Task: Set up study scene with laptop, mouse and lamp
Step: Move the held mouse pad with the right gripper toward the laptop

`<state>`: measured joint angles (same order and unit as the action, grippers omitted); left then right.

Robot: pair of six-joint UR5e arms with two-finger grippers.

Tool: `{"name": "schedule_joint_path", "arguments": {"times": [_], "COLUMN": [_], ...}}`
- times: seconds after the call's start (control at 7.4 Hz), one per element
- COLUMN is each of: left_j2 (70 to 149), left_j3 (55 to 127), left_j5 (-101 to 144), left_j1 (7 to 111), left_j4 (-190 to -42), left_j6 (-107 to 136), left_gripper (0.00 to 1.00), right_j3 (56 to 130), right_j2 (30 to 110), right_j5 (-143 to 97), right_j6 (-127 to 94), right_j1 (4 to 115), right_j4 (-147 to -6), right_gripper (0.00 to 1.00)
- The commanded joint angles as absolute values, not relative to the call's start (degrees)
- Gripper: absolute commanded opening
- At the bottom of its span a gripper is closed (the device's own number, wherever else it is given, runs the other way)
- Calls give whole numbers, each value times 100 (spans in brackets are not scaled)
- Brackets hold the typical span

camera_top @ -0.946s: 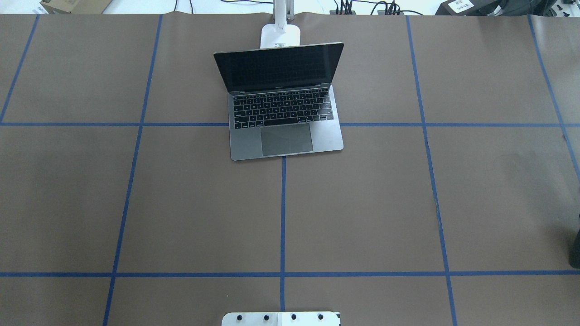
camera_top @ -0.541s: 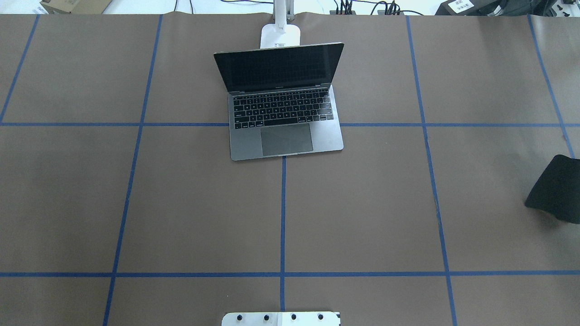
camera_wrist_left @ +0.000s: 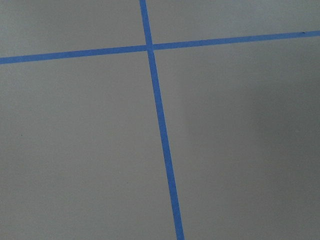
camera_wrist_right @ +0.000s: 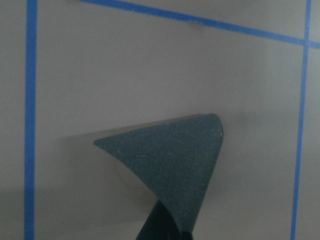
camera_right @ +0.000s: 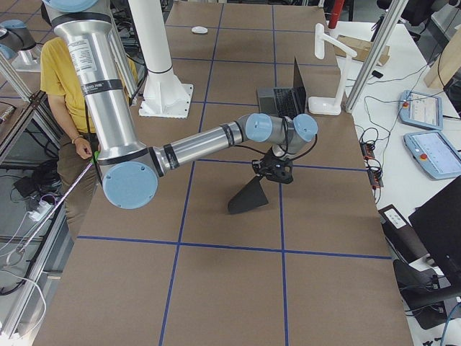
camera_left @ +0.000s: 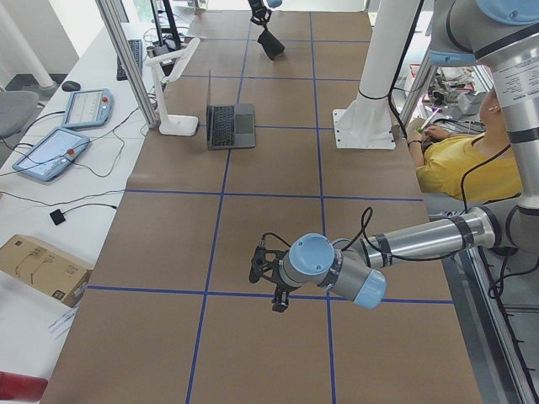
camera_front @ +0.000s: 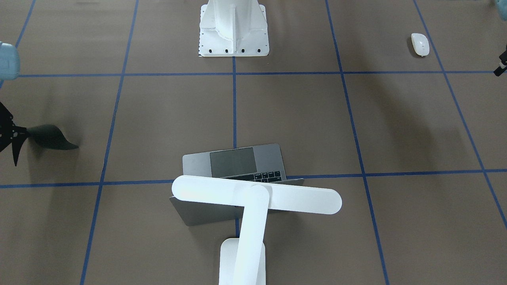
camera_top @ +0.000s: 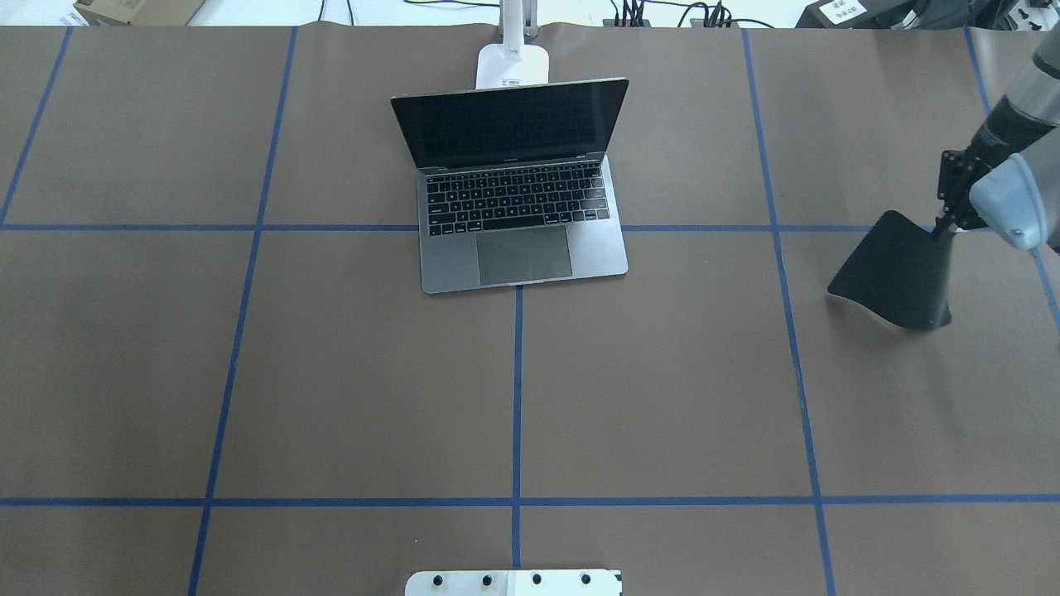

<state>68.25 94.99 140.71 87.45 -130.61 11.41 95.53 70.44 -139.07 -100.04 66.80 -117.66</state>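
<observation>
The open grey laptop [camera_top: 517, 215] sits at the table's far middle. The white lamp [camera_top: 512, 64] stands behind it, and its bar head [camera_front: 253, 198] hangs over the lid in the front-facing view. The white mouse [camera_front: 420, 43] lies on the table on my left side, near the robot's edge. My right gripper [camera_top: 940, 233] is shut on one corner of a flat black mat [camera_top: 894, 269], which hangs curled and seems to touch the table at its low end. My left gripper [camera_left: 274, 282] hovers low over bare table; it is open.
The white ribbed robot pedestal [camera_front: 233, 27] stands at the near middle edge. Blue tape lines [camera_top: 517, 397] cross the brown table cover. A person in yellow [camera_left: 459, 164] sits beside the table. Tablets and cables lie on the white bench [camera_left: 67, 135] past the far edge.
My right gripper has come in from the right edge with the black mat, carrying it farther from the robot and to the left. The laptop and lamp have not moved.
</observation>
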Motion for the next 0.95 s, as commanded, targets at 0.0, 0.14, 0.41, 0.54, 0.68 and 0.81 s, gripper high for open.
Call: {"name": "schedule_joint_path", "arguments": {"times": [0.0, 0.14, 0.41, 0.54, 0.68, 0.81], "left_j2": [6855, 6855, 6864, 6864, 6873, 6873], "left_j3": [9457, 9457, 9448, 9431, 9431, 9431], "left_j5": [14071, 14071, 14071, 14071, 14071, 14071], "left_j1": [8745, 8745, 8745, 8736, 8745, 8736], "left_j4": [-13061, -13061, -13061, -13061, -13061, -13061], "left_j6": [1143, 1143, 1143, 1143, 1143, 1143], "left_gripper": [100, 100, 100, 100, 100, 100], "right_j3": [9431, 9152, 8467, 8342, 8176, 8156], "right_j2": [6663, 6653, 6330, 6267, 6119, 6143], "right_j5": [-13878, -13878, -13843, -13695, -13537, -13466], "right_j6": [-10204, -10613, -11711, -11811, -11830, -11787], "right_j1": [6425, 6346, 6039, 5925, 5872, 5871], "right_j4": [-11324, -10659, -9287, -9055, -8966, -8887], "right_gripper": [0, 0, 0, 0, 0, 0]}}
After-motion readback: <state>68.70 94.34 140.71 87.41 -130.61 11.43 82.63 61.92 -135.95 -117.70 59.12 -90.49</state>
